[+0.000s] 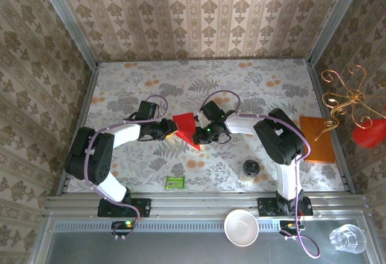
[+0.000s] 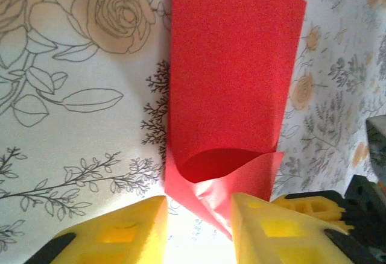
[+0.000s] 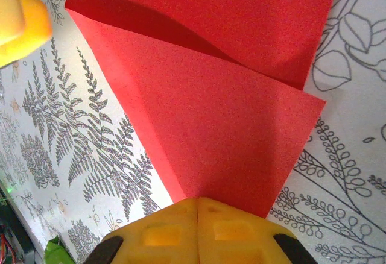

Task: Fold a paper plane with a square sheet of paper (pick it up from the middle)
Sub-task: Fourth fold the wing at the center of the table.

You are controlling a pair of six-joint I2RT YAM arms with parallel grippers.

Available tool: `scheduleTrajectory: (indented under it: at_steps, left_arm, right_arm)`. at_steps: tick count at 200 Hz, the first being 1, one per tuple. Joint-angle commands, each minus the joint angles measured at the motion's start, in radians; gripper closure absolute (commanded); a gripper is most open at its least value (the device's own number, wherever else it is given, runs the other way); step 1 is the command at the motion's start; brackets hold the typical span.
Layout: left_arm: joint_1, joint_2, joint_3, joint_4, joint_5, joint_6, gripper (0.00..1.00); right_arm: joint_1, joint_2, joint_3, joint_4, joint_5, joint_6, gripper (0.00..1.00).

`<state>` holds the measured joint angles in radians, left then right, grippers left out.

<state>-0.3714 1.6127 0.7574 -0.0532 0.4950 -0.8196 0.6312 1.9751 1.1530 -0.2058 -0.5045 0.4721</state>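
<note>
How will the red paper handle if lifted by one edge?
Likely floppy: the paper is thin and its folded flap bows up off the layer below. Probably very light; a push may buckle it rather than slide it. Held by the right tool at one edge, the rest would likely droop.

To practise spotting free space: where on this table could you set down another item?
Free: the far strip of the table along the back wall, and the near patch between the green packet and the jar. Crowded: the centre, where the left claw and right claw meet at the red sheet.
</note>
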Motion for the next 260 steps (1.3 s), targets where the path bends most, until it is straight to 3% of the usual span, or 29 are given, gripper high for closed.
scheduleTrajectory:
  at_steps: [1, 80, 136, 210, 260]
  left_arm:
    - [0.000, 0.025, -0.006, 0.046, 0.029, -0.026, 0.63]
    - [-0.001, 0.094, 0.020, 0.112, 0.094, -0.053, 0.68]
    - [0.001, 0.143, 0.020, 0.216, 0.218, -0.066, 0.70]
    - [0.029, 0.191, 0.029, 0.241, 0.313, 0.015, 0.68]
    - [0.035, 0.211, 0.040, 0.234, 0.320, 0.036, 0.79]
  right_arm:
    - [-0.007, 0.006, -0.009, -0.021, 0.018, 0.007, 0.91]
    - [-0.010, 0.009, -0.010, -0.016, 0.018, 0.005, 0.91]
    - [-0.013, 0.010, -0.015, -0.015, 0.024, 0.002, 0.91]
    - [-0.019, 0.011, -0.022, -0.010, 0.024, 0.000, 0.91]
    - [-0.021, 0.010, -0.026, -0.009, 0.026, 0.001, 0.91]
